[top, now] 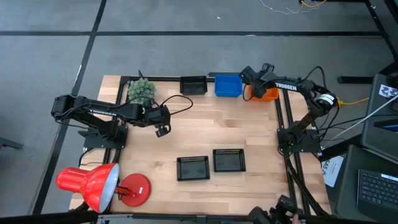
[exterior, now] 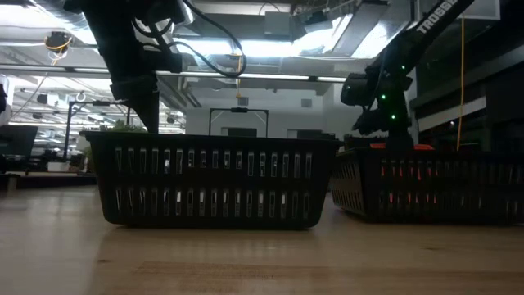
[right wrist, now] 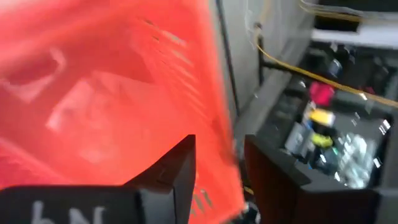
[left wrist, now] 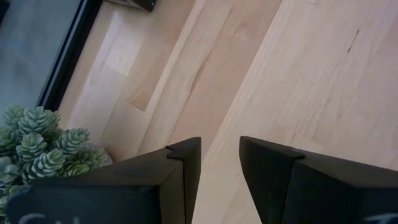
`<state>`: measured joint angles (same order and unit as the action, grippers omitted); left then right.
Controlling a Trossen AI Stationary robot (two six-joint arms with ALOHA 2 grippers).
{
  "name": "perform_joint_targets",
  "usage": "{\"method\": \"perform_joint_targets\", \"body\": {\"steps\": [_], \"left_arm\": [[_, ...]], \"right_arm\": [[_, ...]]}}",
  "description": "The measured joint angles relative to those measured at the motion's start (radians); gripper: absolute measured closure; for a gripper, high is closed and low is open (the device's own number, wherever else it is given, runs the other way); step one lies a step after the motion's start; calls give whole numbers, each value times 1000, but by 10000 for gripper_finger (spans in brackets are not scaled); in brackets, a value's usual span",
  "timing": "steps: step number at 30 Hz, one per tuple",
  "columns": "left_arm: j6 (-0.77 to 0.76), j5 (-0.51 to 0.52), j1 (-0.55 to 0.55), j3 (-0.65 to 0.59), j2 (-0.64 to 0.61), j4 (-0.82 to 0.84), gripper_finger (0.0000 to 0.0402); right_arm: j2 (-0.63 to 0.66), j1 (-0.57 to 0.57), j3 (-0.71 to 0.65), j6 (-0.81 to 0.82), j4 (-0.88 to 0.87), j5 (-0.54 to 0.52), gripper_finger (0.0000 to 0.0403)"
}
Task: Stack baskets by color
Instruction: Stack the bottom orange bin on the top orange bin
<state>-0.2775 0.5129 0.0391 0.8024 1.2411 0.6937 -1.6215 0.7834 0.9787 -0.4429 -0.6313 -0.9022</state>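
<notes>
An orange basket stands at the table's far right, beside a blue basket and a black basket along the far edge. Two more black baskets rest on their bottoms near the front middle. My right gripper is at the orange basket's far side, open, with the basket's wall between its fingers. The orange basket fills most of the right wrist view. My left gripper hangs open over bare wood at mid-left, holding nothing. My right gripper has the orange basket's wall between its two fingers, one inside the basket and one outside, slanting down from above. The picture is blurred, and I cannot tell whether either finger touches the wall.
A fuzzy green plant ball sits at the far left, close to my left gripper. A red desk lamp stands at the near left corner. Bare wood lies between the far row and the two near baskets.
</notes>
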Motion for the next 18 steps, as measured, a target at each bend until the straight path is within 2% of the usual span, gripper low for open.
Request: {"method": "perform_joint_targets", "body": {"steps": [3,7,12,14,18], "left_arm": [[0,0,0,0,0,0,299],[0,0,0,0,0,0,299],[0,0,0,0,0,-5,299],[0,0,0,0,0,-6,299],[0,-1,0,0,0,-6,299]], "right_arm": [[0,10,-9,-46,34,64,265],[0,16,-6,-66,37,98,265],[1,29,-2,-83,38,288,265],[0,33,-2,-75,44,290,266],[0,37,3,-67,49,222,266]]}}
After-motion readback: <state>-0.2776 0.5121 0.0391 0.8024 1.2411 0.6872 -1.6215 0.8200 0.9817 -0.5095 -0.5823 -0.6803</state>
